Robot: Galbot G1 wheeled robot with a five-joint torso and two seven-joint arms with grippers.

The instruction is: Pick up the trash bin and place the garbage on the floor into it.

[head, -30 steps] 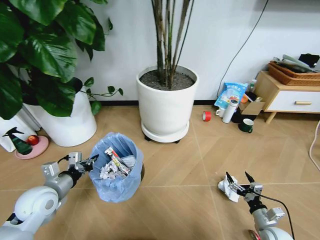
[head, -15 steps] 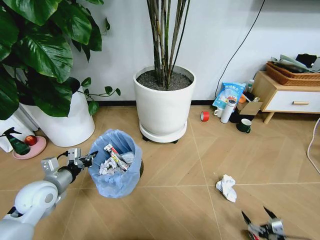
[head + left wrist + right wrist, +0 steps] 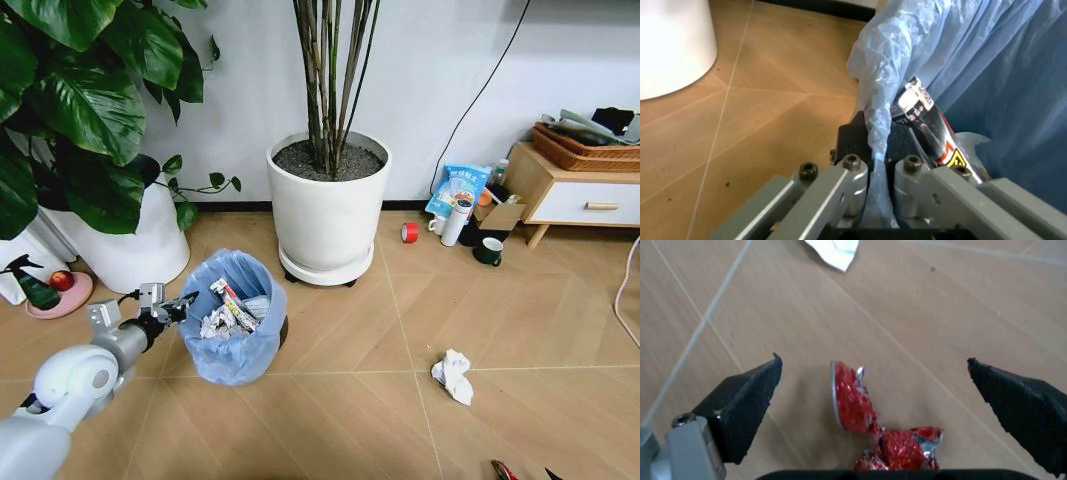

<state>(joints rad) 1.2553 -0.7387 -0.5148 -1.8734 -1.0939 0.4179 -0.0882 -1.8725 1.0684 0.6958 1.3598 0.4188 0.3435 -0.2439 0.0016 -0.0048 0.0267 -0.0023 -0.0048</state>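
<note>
Left end effector (image 3: 172,309) is clamped on the rim of the trash bin (image 3: 235,332); left wrist view shows its fingers (image 3: 852,186) pinching the crinkly blue liner (image 3: 875,115) between them, with a printed tube-like wrapper (image 3: 928,125) just inside the bag. Bin sits on the floor (image 3: 340,420) in front of the white plant pot (image 3: 328,206), with paper wads and wrappers visible inside. Further right, a crumpled white paper wad (image 3: 454,375) lies on the floor, well apart from the bin. Right end effector (image 3: 877,390) has its jaws spread wide, hanging over a small red wrapper (image 3: 870,427); the wrapper lies between the two fingertips, not touching either. A corner of the white paper wad is just beyond it.
</note>
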